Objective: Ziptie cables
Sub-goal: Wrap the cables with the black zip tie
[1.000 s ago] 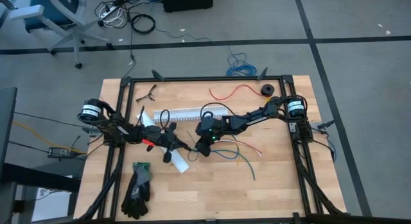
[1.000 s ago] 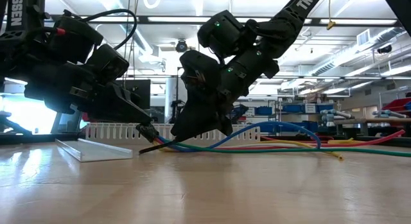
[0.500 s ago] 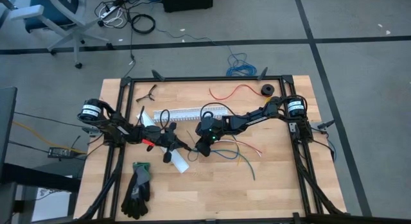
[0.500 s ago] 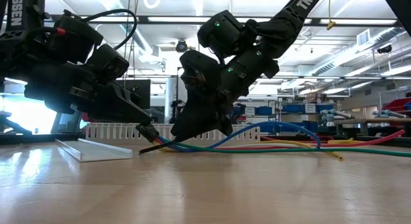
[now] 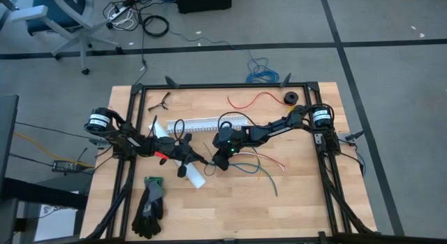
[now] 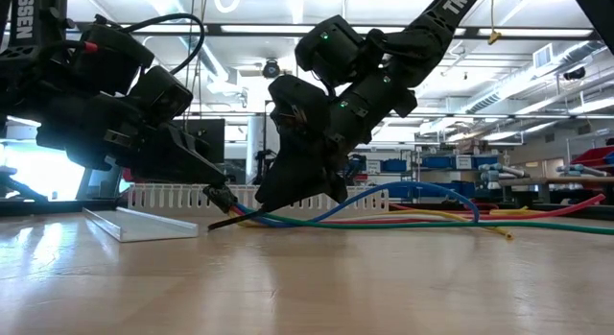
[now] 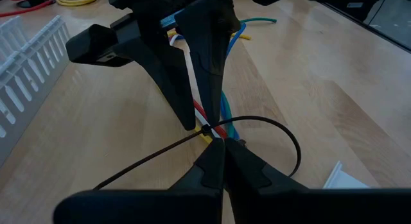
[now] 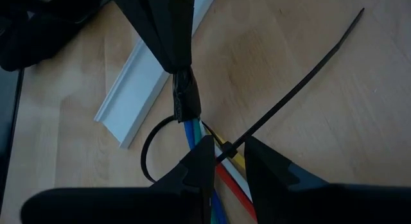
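Note:
The cables (image 5: pixel 255 167) are a bundle of yellow, green, blue, red and white wires that lies on the table and trails toward the right. Its dark-sleeved end (image 8: pixel 184 102) is lifted a little. My left gripper (image 5: pixel 204 161) reaches in from the left and is shut on that end; it also shows in its wrist view (image 7: pixel 223 150). My right gripper (image 5: pixel 218 162) stands just right of it, part open across the bundle (image 8: pixel 226 161). A black zip tie (image 8: pixel 289 79) is looped loosely around the wires between the two grippers, and its tail sticks out free. My left gripper pinches the cables' dark-sleeved end (image 8: pixel 185 107) between its two shut fingers. It comes slanting down from the table's left, along the bundle. The end is held just above the table (image 6: pixel 226 197); the wires run down from it onto the wood. My right gripper's parted fingers are at the wires (image 8: pixel 230 169) just behind the sleeve, where the zip tie's head (image 8: pixel 230 149) sits. The fingers (image 7: pixel 212 89) point down from above and lie across the bundle. The rest of the wires lies on the table toward the right.
A white slotted channel (image 5: pixel 209 122) lies behind the grippers and a white lid strip (image 5: pixel 196 178) in front of them. Dark gloves (image 5: pixel 149 202) lie at the near left. A thin red wire (image 5: pixel 258 98) and a black roll (image 5: pixel 290 98) lie at the far right.

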### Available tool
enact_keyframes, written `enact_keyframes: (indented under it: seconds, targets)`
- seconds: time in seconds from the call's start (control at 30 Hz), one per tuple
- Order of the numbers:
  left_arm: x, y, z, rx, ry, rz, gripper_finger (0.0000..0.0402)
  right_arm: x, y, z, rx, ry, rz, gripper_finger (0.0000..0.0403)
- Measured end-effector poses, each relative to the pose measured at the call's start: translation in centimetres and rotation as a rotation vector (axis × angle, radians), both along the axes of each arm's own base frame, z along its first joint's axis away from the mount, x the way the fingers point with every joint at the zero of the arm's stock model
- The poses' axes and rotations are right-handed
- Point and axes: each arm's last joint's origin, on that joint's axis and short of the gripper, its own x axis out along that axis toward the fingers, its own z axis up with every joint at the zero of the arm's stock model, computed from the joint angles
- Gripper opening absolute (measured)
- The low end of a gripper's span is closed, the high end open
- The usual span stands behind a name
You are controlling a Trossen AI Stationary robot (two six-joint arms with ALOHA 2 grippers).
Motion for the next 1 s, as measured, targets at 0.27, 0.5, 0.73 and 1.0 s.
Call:
enact_keyframes:
  seconds: [0.27,0.5,0.73,1.0]
  targets:
    - [0.4,0.0,0.4,-0.003,-0.038,0.0,0.0017,0.0,0.0,0.0,0.0,0.0,0.0,0.0075]
    - [1.5,-0.1,1.3,-0.012,-0.087,0.002,0.0017,0.0,0.0,0.0,0.0,0.0,0.0,0.0075]
    - [2.1,-0.2,1.8,-0.118,-0.106,0.03,0.0017,0.0,0.0,0.0,0.003,0.001,0.001,0.0075]
    - [2.1,-0.2,1.7,-0.151,-0.095,0.04,0.0017,0.3,0.0,0.4,0.008,-0.05,-0.006,0.0075]
